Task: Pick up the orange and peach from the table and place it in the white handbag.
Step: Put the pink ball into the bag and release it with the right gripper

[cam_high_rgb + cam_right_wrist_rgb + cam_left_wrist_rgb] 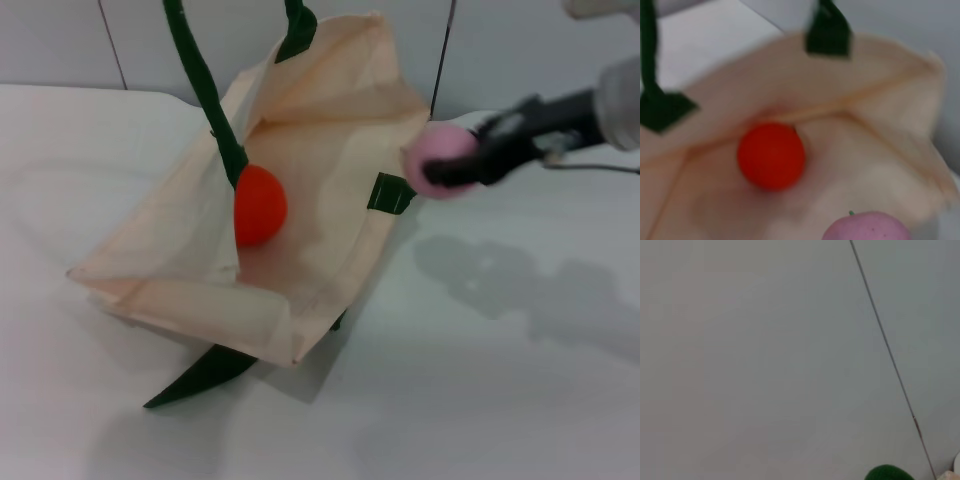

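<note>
The white handbag (pixel 335 250) lies open on the table, its mouth facing me. One of its dark green handles (pixel 205 90) is pulled straight up out of the head view. The orange (pixel 260 205) rests inside the handbag, and the right wrist view shows the orange (pixel 771 156) on the inner fabric (pixel 865 150). My right gripper (pixel 442 175) is holding the peach (pixel 445 145) in the air just beside the handbag's right rim. The peach (pixel 867 227) fills the near edge of the right wrist view. My left gripper is out of view.
A white table (pixel 500 380) spreads to the right and front of the handbag. A grey panelled wall (pixel 60 40) stands behind it. A loose green strap (pixel 200 375) lies under the handbag's front corner. The left wrist view shows the wall and a bit of green handle (pixel 887 473).
</note>
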